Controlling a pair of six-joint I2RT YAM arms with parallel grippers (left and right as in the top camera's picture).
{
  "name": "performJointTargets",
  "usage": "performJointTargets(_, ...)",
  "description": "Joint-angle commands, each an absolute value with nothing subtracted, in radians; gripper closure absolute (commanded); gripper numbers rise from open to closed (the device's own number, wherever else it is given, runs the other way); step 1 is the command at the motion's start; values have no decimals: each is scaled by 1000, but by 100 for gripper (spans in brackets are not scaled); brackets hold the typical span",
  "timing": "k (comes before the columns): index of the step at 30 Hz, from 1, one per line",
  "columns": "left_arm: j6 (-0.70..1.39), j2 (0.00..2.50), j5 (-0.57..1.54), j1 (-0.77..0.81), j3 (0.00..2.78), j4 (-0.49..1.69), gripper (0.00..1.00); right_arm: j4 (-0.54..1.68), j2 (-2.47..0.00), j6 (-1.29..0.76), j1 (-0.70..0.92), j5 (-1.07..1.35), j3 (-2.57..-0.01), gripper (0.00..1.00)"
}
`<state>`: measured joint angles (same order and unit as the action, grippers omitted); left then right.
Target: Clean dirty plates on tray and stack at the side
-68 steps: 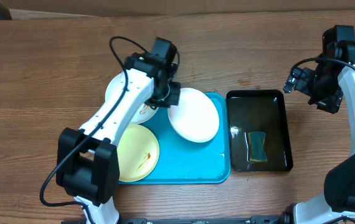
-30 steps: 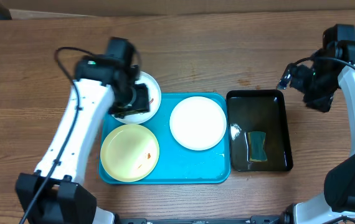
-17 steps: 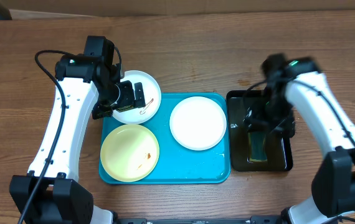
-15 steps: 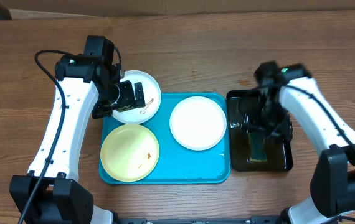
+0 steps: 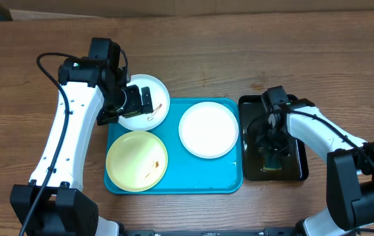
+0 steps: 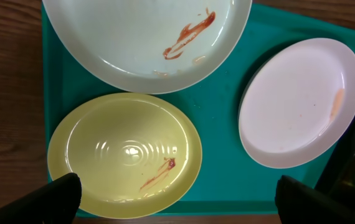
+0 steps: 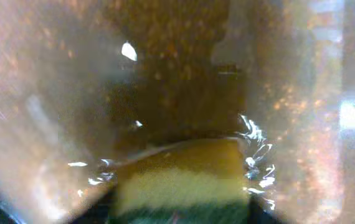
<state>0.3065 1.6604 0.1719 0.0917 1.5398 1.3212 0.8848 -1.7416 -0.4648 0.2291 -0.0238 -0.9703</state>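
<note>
Three plates are in view on or at the turquoise tray [image 5: 193,177]. A pale yellow plate [image 5: 136,160] with a brown smear lies front left, and a white plate [image 5: 208,129] in the middle. Another white plate [image 5: 153,113], red-smeared, overhangs the tray's back left corner. My left gripper [image 5: 136,101] hovers open over that plate, holding nothing. The left wrist view shows the smeared plate [image 6: 146,37], yellow plate [image 6: 124,155], other white plate [image 6: 299,102] and tray [image 6: 221,162]. My right gripper [image 5: 272,145] is down in the black tray, shut on a yellow-green sponge [image 7: 180,183]; that view is blurred.
A black tray [image 5: 295,111] holding brownish water stands right of the turquoise tray, almost touching it. Bare wooden table [image 5: 239,52] lies behind and to both sides. The left arm's cable loops over the table at the back left.
The right arm swung from the far right down into the black tray and its jaws closed round the sponge. The left gripper opened wide, rose and moved left over the smeared plate.
</note>
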Motion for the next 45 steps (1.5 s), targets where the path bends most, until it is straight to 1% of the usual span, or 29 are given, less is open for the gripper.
performJointTargets(1, 284, 1647, 169, 91, 1549, 1324, 0, 893, -1730, -471, 232, -32, -955, 96)
performJointTargets(4, 284, 1647, 169, 91, 1549, 1324, 0, 926, -1730, -464, 231, -33, -968, 96)
performJointTargets(5, 284, 1647, 169, 91, 1549, 1324, 0, 932, -1730, -464, 232, -32, -975, 94)
performJointTargets(6, 284, 1647, 169, 91, 1549, 1324, 0, 933, -1730, -464, 232, -32, -979, 75)
performJointTargets(7, 284, 1647, 169, 91, 1549, 1324, 0, 933, -1730, -464, 232, -32, -982, 42)
performJointTargets(8, 284, 1647, 169, 91, 1549, 1324, 0, 933, -1730, -464, 232, -32, -982, 27)
performJointTargets(9, 284, 1647, 169, 91, 1549, 1324, 0, 938, -1730, -464, 232, -32, -982, 21)
performJointTargets(14, 284, 1647, 169, 91, 1549, 1324, 0, 1075, -1730, -465, 232, 4, -983, 13)
performJointTargets(16, 284, 1647, 169, 91, 1549, 1324, 0, 1108, -1730, -465, 232, 33, -981, 13)
performJointTargets(18, 284, 1647, 169, 91, 1549, 1324, 0, 1122, -1730, -465, 237, 56, -972, 16)
performJointTargets(21, 284, 1647, 169, 91, 1549, 1324, 0, 1114, -1730, -466, 245, 55, -945, 33)
performJointTargets(22, 284, 1647, 169, 91, 1549, 1324, 0, 1104, -1730, -465, 248, 55, -934, 48)
performJointTargets(23, 284, 1647, 169, 91, 1549, 1324, 0, 1096, -1730, -465, 249, 54, -928, 67)
performJointTargets(24, 284, 1647, 169, 91, 1549, 1324, 0, 1086, -1730, -465, 249, 54, -921, 79)
performJointTargets(25, 284, 1647, 169, 91, 1549, 1324, 0, 1081, -1730, -464, 249, 54, -918, 84)
performJointTargets(26, 284, 1647, 169, 91, 1549, 1324, 0, 1078, -1730, -464, 249, 54, -918, 85)
performJointTargets(27, 284, 1647, 169, 91, 1549, 1323, 0, 1075, -1730, -464, 247, 54, -923, 81)
performJointTargets(28, 284, 1647, 169, 91, 1549, 1324, 0, 1076, -1730, -461, 244, 55, -933, 68)
performJointTargets(30, 284, 1647, 169, 91, 1549, 1324, 0, 1080, -1730, -421, 237, 82, -962, 4)
performJointTargets(31, 284, 1647, 169, 91, 1549, 1324, 0, 1084, -1730, -396, 234, 104, -981, 0)
performJointTargets(33, 284, 1647, 169, 91, 1549, 1324, 0, 1108, -1730, -358, 223, 129, -1040, 0)
performJointTargets(38, 284, 1647, 168, 91, 1549, 1323, 0, 1171, -1730, -358, 200, 129, -1159, 0)
performJointTargets(42, 284, 1647, 116, 91, 1549, 1288, 0, 1184, -1730, -334, 200, 125, -1168, 0)
performJointTargets(45, 282, 1647, 115, 91, 1549, 1255, 0, 1192, -1730, -326, 200, 125, -1164, 0)
